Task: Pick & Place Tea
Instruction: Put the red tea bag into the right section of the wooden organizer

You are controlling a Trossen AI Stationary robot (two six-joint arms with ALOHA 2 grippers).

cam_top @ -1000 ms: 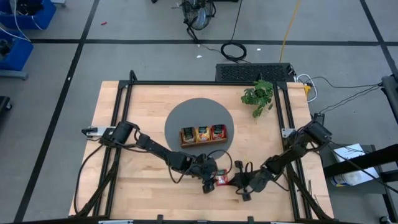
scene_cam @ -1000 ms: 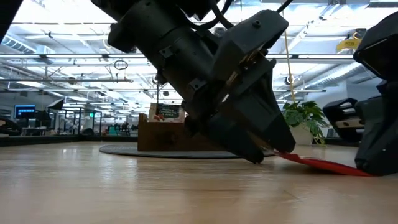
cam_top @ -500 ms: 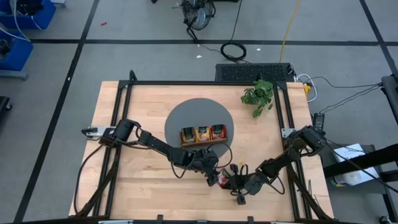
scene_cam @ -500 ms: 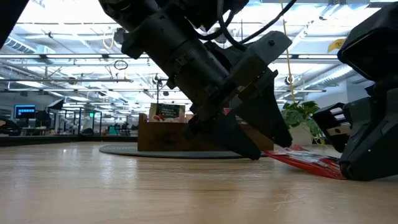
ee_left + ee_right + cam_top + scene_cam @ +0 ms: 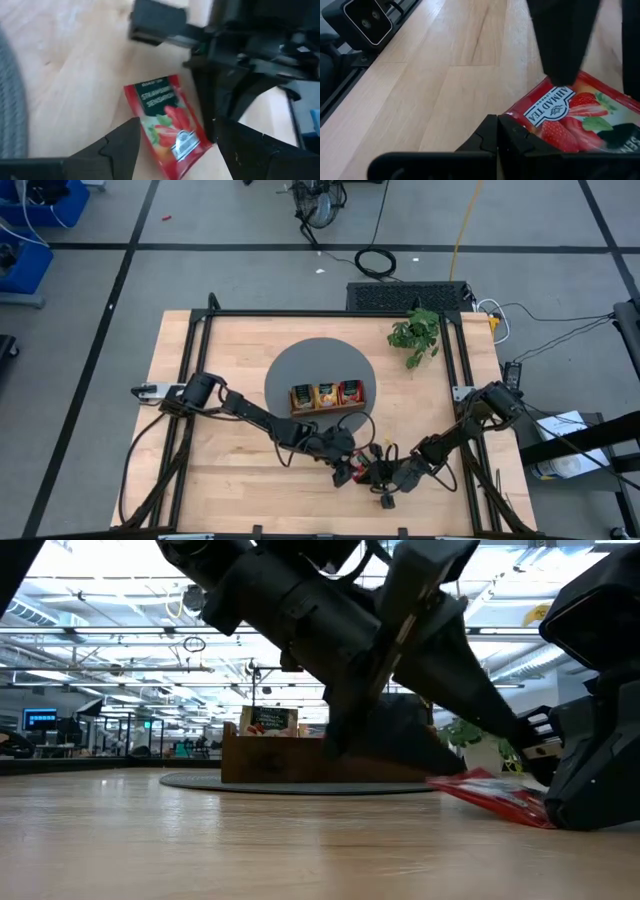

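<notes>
A red tea sachet (image 5: 167, 125) lies on the wood near the table's front edge, also seen in the high view (image 5: 358, 471). My left gripper (image 5: 175, 155) is open and slants down over it, one finger on either side, touching nothing. My right gripper (image 5: 497, 132) is shut and comes at the sachet from the table's right. In the low view the sachet (image 5: 490, 798) sits tilted, with its end away from the right gripper raised. More tea sachets stand in the wooden tray (image 5: 328, 408). My right gripper meets the sachet's corner beside the printed logo (image 5: 509, 117) with the tips of its shut fingers, slanting down from the table's right. Whether the tips lie on the corner or only against it, I cannot tell. That end of the sachet stays on the table.
The tray sits on a round grey mat (image 5: 290, 365) at the table's middle. A green plant (image 5: 415, 335) stands at the far right. Black frame rails (image 5: 195, 370) run along both sides. Bare wood lies at the near left.
My left gripper has gone a little toward the table's right, over the sachet, and has turned about its wrist. My right gripper has sunk to the table at the sachet's corner. The sachet lay flat and now sits tilted, showing its face in the low view.
</notes>
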